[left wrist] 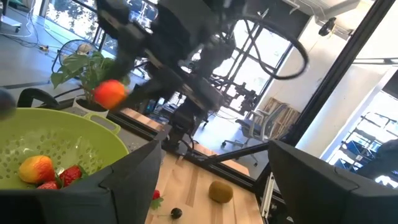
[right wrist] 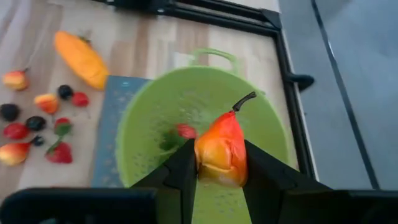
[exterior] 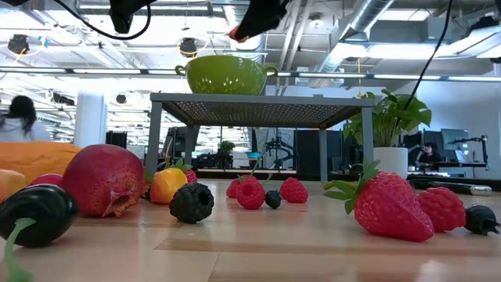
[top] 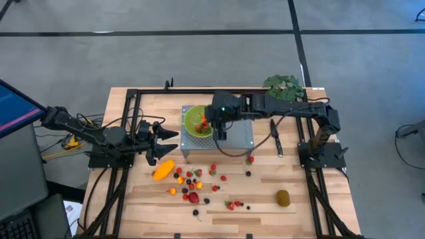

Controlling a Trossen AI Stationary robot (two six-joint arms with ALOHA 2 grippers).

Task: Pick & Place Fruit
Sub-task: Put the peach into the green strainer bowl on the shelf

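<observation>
A green colander [top: 198,121] stands on a grey perforated stand [top: 236,138] at the table's middle, with a few small fruits inside [left wrist: 38,169]. My right gripper [right wrist: 221,168] hangs over the colander, shut on an orange-red pear [right wrist: 219,148]. Small red, orange and dark berries [top: 214,174] lie scattered on the near half of the table. With them lie a long orange-yellow fruit [top: 163,170], a red round fruit [top: 193,197] and a kiwi-like oval [top: 283,197]. My left gripper [top: 174,141] waits open at the left, just beyond the long fruit. My right gripper pinches the pear's wide lower body [right wrist: 205,163] between its two fingers. The fingers [right wrist: 181,177] slant down from the table's right side. The pear is lifted clear above the colander's bowl, and its dark stem [right wrist: 244,99] points away from the gripper.
A black-handled knife [top: 275,138] lies to the right of the stand. A leafy potted plant [top: 284,86] stands at the far right. A black frame [top: 133,106] runs along the table's edges. The stand's legs [exterior: 154,141] rise among the berries.
</observation>
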